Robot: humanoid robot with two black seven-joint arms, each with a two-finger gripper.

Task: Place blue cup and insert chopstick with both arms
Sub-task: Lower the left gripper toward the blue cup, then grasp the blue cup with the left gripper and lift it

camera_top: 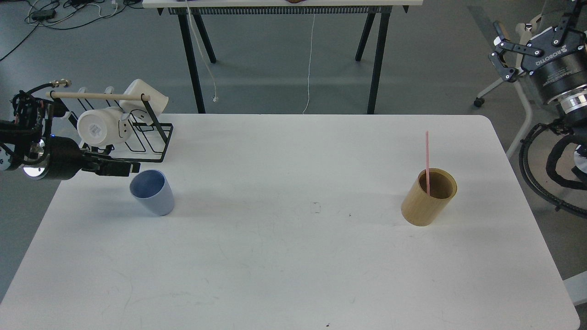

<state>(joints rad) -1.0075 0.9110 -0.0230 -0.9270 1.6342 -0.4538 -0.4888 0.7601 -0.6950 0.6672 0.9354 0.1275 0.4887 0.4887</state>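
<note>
Head view: the left gripper (130, 168) hovers just beside the blue cup (152, 192) upright at table (293, 256) left, fingers too dark to tell apart. Right gripper (513, 57) waits open, empty, off-table. Chopstick (427, 158) stands in the wooden holder (429, 198). Next, seemingly: grasp the cup.
</note>
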